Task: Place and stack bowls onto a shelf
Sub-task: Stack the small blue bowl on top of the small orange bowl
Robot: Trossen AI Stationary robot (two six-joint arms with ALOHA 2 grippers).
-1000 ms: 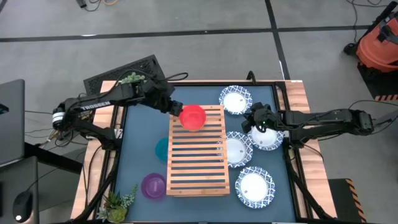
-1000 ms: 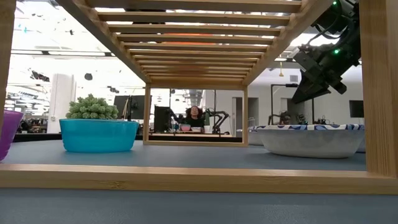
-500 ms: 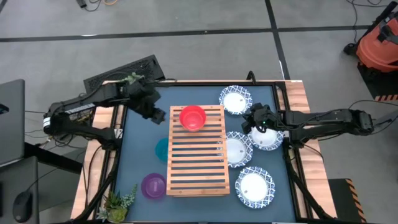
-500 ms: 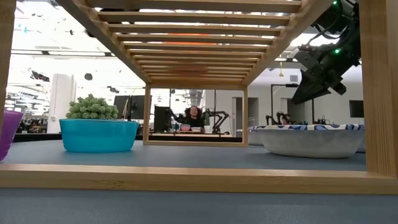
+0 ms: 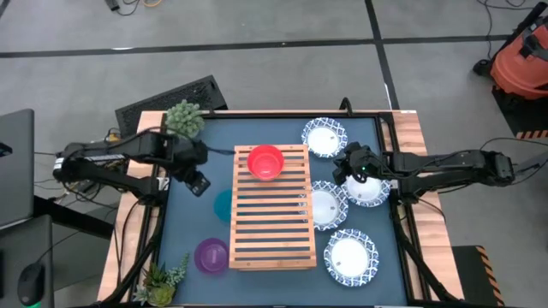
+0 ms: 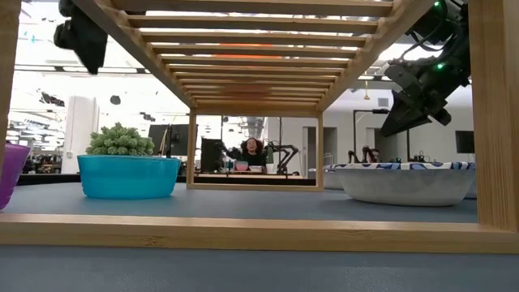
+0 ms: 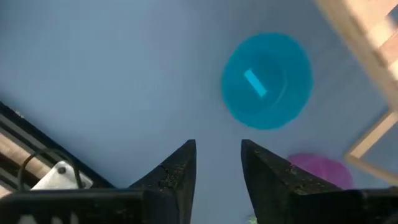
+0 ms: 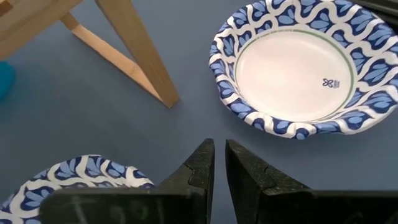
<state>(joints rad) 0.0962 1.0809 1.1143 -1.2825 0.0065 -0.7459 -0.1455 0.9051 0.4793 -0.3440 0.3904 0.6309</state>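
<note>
- Bowls: three plain ones in sight, red (image 5: 265, 161), teal (image 5: 223, 204) and purple (image 5: 211, 255).
- Dishes: four white with blue rims; one (image 5: 324, 137) at the far side, one (image 5: 328, 205) touching the shelf's right edge, one (image 5: 349, 256) nearest the front, one (image 5: 371, 190) partly under my right gripper.
- Shelf (image 5: 270, 222): slatted wood rack at table centre; the red bowl sits on its far end, alone. The teal bowl is partly under its left edge.
- Plants: two, one (image 5: 185, 116) at the far left corner, one (image 5: 160, 281) at the near left.
- My left gripper (image 5: 196, 183): above the table, left of the shelf, near the teal bowl; fingers slightly apart, empty.
- My right gripper (image 5: 352, 165): between two dishes; fingers nearly together, empty.
</note>
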